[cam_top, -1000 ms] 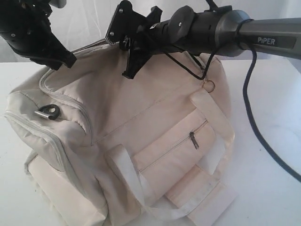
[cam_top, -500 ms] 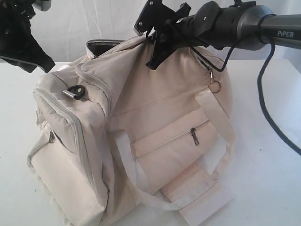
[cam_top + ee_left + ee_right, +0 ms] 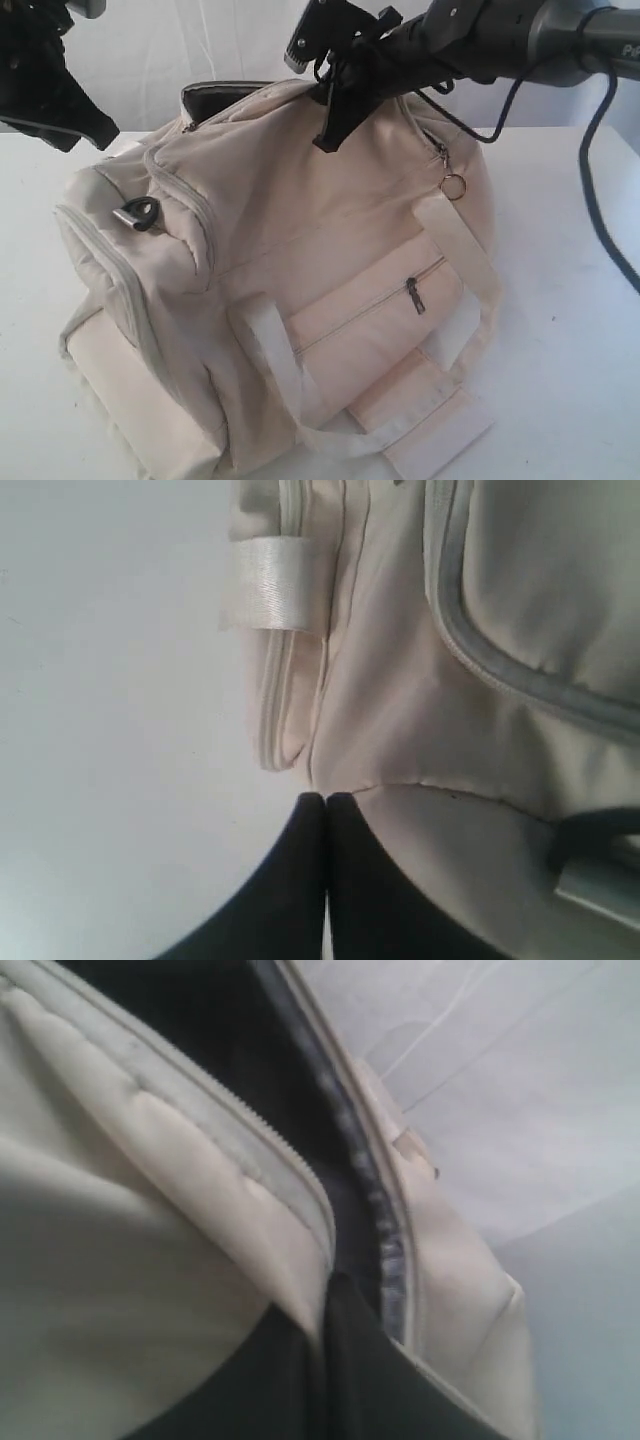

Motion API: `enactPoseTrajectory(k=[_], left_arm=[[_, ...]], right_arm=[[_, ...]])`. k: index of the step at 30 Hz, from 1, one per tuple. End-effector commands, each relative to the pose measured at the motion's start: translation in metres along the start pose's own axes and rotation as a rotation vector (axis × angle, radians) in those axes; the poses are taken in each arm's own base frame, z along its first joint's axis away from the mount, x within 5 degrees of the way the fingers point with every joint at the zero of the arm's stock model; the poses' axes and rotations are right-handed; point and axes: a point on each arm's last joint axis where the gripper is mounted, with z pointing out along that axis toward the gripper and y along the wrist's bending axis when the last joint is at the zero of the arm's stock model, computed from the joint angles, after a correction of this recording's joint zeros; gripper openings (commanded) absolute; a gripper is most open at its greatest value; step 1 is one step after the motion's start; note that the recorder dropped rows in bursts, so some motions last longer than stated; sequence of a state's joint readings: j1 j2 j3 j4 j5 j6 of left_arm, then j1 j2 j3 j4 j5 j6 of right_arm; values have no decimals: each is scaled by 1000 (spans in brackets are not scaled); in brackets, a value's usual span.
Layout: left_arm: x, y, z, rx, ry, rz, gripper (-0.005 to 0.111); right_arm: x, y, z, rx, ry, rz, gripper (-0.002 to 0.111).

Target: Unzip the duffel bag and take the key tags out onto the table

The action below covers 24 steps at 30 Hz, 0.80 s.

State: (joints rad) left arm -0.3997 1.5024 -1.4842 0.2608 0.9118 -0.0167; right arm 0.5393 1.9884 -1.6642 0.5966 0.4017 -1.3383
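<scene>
Duffel bag on table, top zip part open; key tags unseen. Right tool pinched together at zip edge, grip unclear. Left tool together, empty, beside bag end. I should drag straight along zip line, left bracing bag.

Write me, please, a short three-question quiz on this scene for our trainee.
1. True or false: the key tags lie out on the table.
2. The left hand is: A) open, B) shut on nothing, C) shut on a handle.
3. What colour is the lining that shows at the opened top of the duffel bag?
Key: 1 false; 2 B; 3 dark grey.
</scene>
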Motion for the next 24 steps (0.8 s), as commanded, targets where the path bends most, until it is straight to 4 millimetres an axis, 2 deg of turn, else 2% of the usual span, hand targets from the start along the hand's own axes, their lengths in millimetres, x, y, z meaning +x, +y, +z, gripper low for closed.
enactPoseTrajectory(k=[1, 5, 10, 12, 13, 16, 18, 20, 21, 24], left_arm=[[4, -3, -3, 31, 14, -24, 0], [3, -5, -3, 56, 6, -37, 0], [-5, -12, -4, 127, -76, -57, 0], [-13, -16, -4, 159, -175, 120, 0], [-18, -17, -2, 156, -231, 265, 0], [-28, -21, 13, 153, -294, 455, 0], [-32, -25, 32, 154, -292, 581, 8], [-34, -29, 56, 177, -252, 674, 35], [-34, -30, 61, 178, -247, 709, 41], [-38, -34, 73, 195, -280, 763, 44]], right_arm=[[-22, 1, -49, -155, 9, 7, 0], [-23, 10, -74, -283, 102, 32, 0], [-16, 20, -85, -406, 228, 87, 0], [-13, 25, -87, -470, 264, 95, 0], [-13, 27, -88, -490, 275, 95, 0], [-11, 27, -89, -490, 289, 96, 0], [-11, 27, -89, -487, 294, 101, 0], [-11, 27, -89, -487, 294, 101, 0], [-11, 27, -89, -485, 293, 101, 0], [-13, 23, -86, -438, 269, 104, 0]])
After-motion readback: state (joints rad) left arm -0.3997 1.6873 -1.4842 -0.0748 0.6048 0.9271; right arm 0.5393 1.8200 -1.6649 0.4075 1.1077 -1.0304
